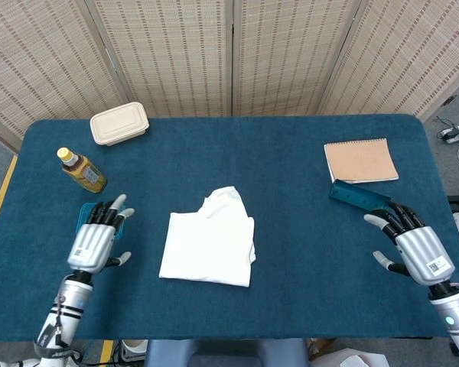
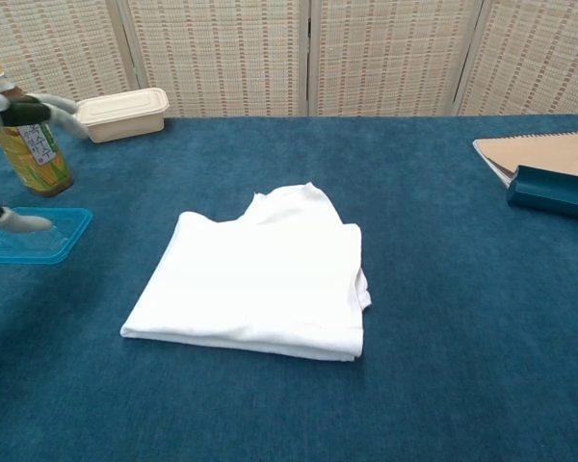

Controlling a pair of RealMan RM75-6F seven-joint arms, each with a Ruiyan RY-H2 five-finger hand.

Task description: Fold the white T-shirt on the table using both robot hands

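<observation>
One folded white T-shirt, two empty hands, left hand, right hand

The white T-shirt lies folded into a compact, roughly rectangular stack near the middle of the blue counter, flat, with a rumpled bulge at its far edge and layered edges showing along the near and right sides; nothing touches it
</observation>
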